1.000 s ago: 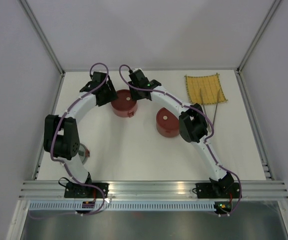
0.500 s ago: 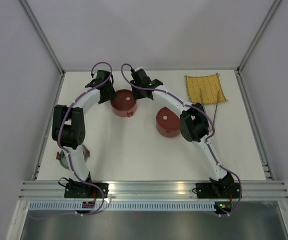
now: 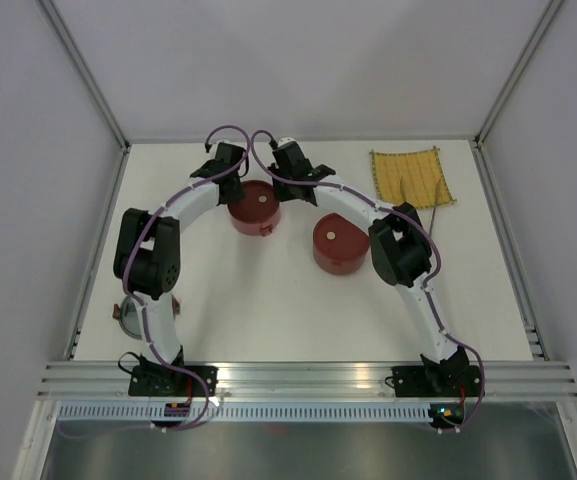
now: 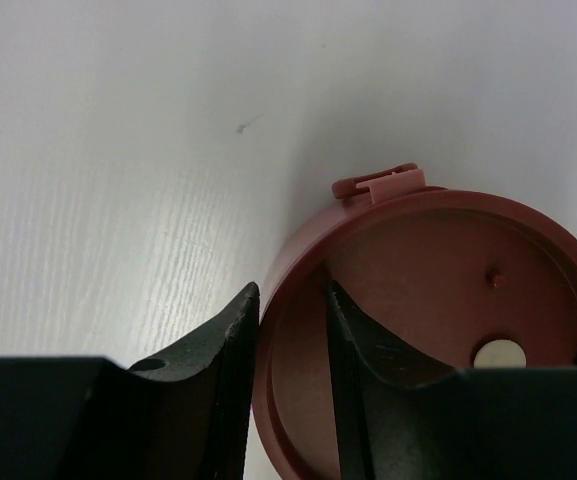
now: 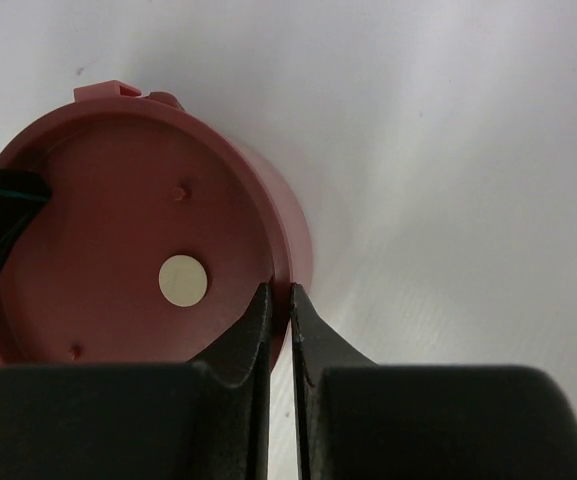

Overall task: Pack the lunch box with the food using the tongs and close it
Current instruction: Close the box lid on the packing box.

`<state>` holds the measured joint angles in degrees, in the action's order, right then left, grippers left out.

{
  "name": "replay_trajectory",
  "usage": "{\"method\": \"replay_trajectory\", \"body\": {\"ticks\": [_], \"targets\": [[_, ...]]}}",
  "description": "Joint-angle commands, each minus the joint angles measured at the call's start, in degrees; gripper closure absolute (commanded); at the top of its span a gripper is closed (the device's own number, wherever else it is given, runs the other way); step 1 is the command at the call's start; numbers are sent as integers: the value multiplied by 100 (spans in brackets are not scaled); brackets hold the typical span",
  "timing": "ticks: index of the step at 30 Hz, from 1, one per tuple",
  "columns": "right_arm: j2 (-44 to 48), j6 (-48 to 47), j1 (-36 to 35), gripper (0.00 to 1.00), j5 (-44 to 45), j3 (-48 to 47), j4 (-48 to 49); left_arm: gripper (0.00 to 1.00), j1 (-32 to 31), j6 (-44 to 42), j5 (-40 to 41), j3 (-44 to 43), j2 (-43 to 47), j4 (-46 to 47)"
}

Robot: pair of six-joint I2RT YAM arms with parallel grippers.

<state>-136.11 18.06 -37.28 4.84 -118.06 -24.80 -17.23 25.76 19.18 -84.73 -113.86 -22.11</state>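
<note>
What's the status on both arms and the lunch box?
Left fingers astride far bowl rim, not clamped. Right fingers pinching the opposite rim. Lid off. Second bowl stands apart; tongs by the mat, untouched.

White table, pale grey walls on three sides, aluminium rail along near edge.

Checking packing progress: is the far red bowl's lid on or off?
Off: both wrist views show the far bowl's open inside, pale flat disc on its floor.
</note>
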Motion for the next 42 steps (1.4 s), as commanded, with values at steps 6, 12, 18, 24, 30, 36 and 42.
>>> {"method": "replay_trajectory", "body": {"ticks": [6, 12, 18, 24, 30, 36, 42], "targets": [[909, -31, -43, 98, -185, 1838, -254, 64, -342, -36, -581, 1080, 38, -997], [1525, 57, -183, 98, -221, 2875, 89, 64, -518, 122, -853, 2003, 934, -1015], [1649, -14, -657, 98, 147, 3307, 221, 64, -658, 509, -960, 3049, 1586, -1015], [1948, 224, -913, 97, 456, 3500, 414, 64, -702, 694, -1162, 3288, 1999, -1076], [2405, 268, -922, 96, 562, 3693, 739, 64, -755, 1036, -767, 3007, 1710, -1216], [2537, 268, -922, 92, 448, 3887, 854, 63, -816, 1247, -617, 2725, 1464, -1366], [2432, 206, -930, 89, 421, 3826, 792, 63, -913, 1072, -486, 2576, 1490, -1375]]}}
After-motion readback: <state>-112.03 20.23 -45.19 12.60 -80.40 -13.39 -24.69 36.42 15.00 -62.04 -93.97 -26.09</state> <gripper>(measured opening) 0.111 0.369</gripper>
